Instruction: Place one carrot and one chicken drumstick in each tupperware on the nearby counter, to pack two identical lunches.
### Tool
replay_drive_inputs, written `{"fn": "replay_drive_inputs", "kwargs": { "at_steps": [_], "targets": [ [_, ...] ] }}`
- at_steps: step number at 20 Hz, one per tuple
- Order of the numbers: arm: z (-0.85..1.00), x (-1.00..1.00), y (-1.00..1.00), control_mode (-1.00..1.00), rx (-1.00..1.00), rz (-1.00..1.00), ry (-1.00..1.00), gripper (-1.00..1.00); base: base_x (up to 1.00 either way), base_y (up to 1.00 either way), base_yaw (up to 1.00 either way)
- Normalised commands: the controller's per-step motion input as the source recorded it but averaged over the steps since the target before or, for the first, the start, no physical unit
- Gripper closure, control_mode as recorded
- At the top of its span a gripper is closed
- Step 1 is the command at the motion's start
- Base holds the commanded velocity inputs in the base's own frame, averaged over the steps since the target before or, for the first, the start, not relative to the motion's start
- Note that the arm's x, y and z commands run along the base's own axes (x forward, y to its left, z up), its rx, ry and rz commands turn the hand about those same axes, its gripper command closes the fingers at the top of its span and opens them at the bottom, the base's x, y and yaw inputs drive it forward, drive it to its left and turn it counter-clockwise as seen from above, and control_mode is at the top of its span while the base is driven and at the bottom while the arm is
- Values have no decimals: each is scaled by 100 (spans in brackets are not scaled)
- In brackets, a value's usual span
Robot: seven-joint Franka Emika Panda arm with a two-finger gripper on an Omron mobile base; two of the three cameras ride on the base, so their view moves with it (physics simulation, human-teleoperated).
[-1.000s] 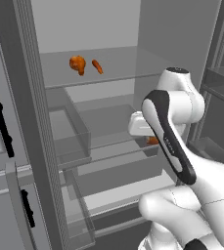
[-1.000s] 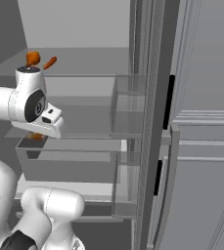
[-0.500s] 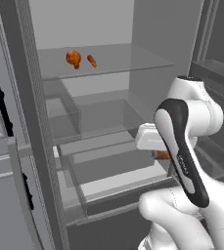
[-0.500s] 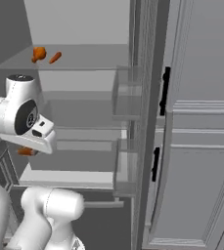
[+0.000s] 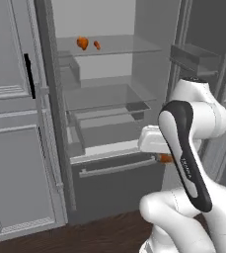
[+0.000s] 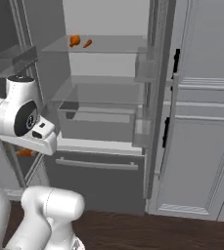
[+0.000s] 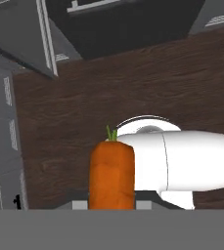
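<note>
A carrot [image 7: 111, 173] is held between the closed jaws of the gripper [image 7: 111, 202], as seen in the hand view, where its thick orange body rises straight up from the grip and a short green stub caps the far end. In the left base view the same carrot shows as a small orange piece just below the white hand, level with the pull-out drawer [image 5: 115, 168] of the open fridge.

To the left of the gripper and well above it, a chicken drumstick [image 5: 82, 43] and a second carrot [image 5: 97, 45] lie side by side on the top glass shelf [image 5: 119, 47]; both look smooth, rounded and orange-brown. The shelves are thin, clear and hard-edged, and the fridge walls are flat matte grey.

The main risk is judged to be a slip: the carrot is smooth and tapered (only its lower end is clamped), so a quick swing toward the counter could let it twist or slide out and drop onto the dark wooden floor [image 7: 172, 78] below. A second risk is a knock against the open fridge door [image 6: 196, 122] or the drawer front beside the hand as the arm is turned away. The tupperware and the counter cannot be placed from these views.
</note>
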Motion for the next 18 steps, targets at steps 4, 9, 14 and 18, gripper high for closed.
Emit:
{"fn": "replay_drive_inputs", "kwargs": {
  "at_steps": [4,9,14,18],
  "targets": [
    [0,0,0,100,0,0,0,100,-100,62,44],
    [0,0,0,100,0,0,0,100,-87,60,46],
    [0,0,0,100,0,0,0,100,-10,60,47],
    [0,0,0,100,0,0,0,100,91,31,45]
  ]
}}
